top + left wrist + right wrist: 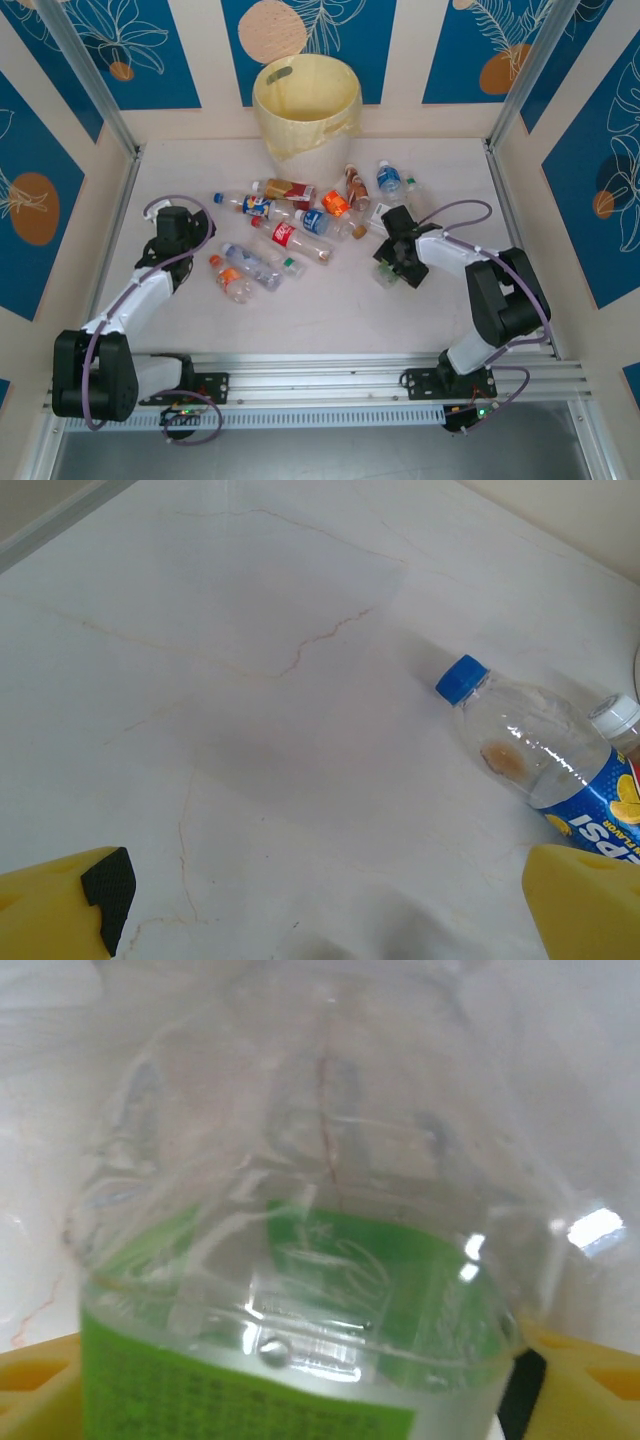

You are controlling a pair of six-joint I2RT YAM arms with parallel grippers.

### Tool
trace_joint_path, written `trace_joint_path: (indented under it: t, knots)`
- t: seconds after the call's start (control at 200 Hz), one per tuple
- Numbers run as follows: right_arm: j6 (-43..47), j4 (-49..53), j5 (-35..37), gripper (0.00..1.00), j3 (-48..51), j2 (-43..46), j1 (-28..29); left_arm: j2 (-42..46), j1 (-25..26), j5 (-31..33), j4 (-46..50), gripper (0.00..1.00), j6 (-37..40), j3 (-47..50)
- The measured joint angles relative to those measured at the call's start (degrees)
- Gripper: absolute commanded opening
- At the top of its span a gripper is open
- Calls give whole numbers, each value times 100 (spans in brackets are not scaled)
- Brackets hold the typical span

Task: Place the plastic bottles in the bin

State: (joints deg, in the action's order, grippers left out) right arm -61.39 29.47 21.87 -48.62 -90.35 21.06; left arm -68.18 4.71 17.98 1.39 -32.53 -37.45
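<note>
We are working the pick of a green-labelled bottle (300, 1360), which is lying on the table (330, 300) at the right edge of the scatter, well apart from the bin (310, 130) at the far wall. The right gripper (395, 262) is straddling it with its yellow fingers (590, 1380) showing at either side of the label band. The jaws are standing partway open, and we cannot tell whether the pads are pressing on the plastic yet. We are judging the label band the better place to squeeze, since the clear shoulder above it is looking creased and thin and would likely buckle or slip. A gentle, centred grip and a straight lift before swinging over the other plastic bottles (290, 225) should keep them from being knocked. The left gripper (335, 905) is hanging with its jaws as wide as they go and nothing between them, just beside a blue-capped bottle (530, 755). On that bottle's blue label we are reading the white letters "PSI", presumably Pepsi. The green label is carrying fine print too blurred to read, and a red label (285, 235) is too small to make out.
</note>
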Motion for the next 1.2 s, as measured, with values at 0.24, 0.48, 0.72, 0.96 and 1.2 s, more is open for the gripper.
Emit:
trace_joint_path:
  t: [0.24,0.48,0.72,0.96,1.2]
  knots:
    - [-105,-450,302,54,726,817,15,-55,-11,-238,76,100,-210,-74]
    - [302,-949,463,39,1040,2098,85,-219,-22,-546,85,100,-590,-166]
    - [1569,-2538,-428,37,789,2769,116,-407,-33,-1071,378,100,-892,-490]
    - [2833,-3738,-1812,37,-787,1648,155,-450,-37,-1499,791,100,-966,-710]
    - [3683,-3829,-2529,37,-2813,411,170,-549,-39,-1908,1307,100,-1263,-719]
